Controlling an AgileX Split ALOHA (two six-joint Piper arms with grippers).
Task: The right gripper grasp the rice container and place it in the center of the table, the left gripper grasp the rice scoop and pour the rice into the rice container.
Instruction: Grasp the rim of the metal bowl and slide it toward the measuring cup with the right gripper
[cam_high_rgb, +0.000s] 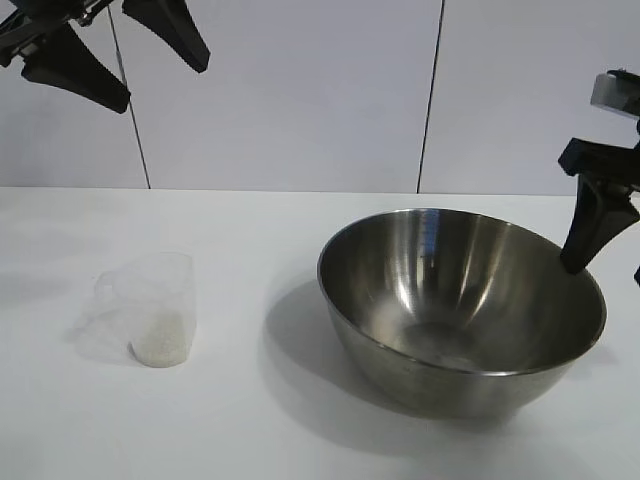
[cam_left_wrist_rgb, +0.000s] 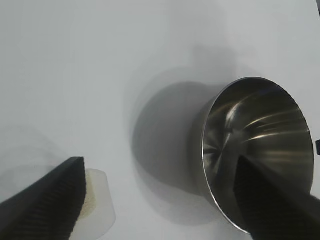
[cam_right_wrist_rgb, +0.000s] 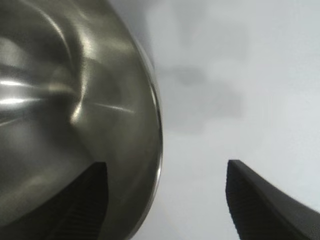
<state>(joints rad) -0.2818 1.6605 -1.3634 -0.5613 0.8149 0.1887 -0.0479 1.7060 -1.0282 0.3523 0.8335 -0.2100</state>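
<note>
The white surface (cam_high_rgb: 250, 420) carries two things. The largest is the steel bowl (cam_high_rgb: 462, 308), standing upright right of the middle, its inside shiny and bare of grains as far as can be seen. The right gripper (cam_right_wrist_rgb: 165, 200) is at the bowl's right rim: its fingers (cam_high_rgb: 592, 228) are apart and straddle the rim, one over the inside of the bowl, the other outside over the bare surface. They do not pinch the rim; whether the inner one touches the metal cannot be told.

The left gripper (cam_high_rgb: 118, 58) hangs high above the left part of the surface, its fingers spread wide and holding nothing.

Below it, well apart from the bowl, the clear plastic cup (cam_high_rgb: 150, 308) rests on the surface. A small heap of white rice (cam_high_rgb: 160, 342) lies in its bottom.
</note>
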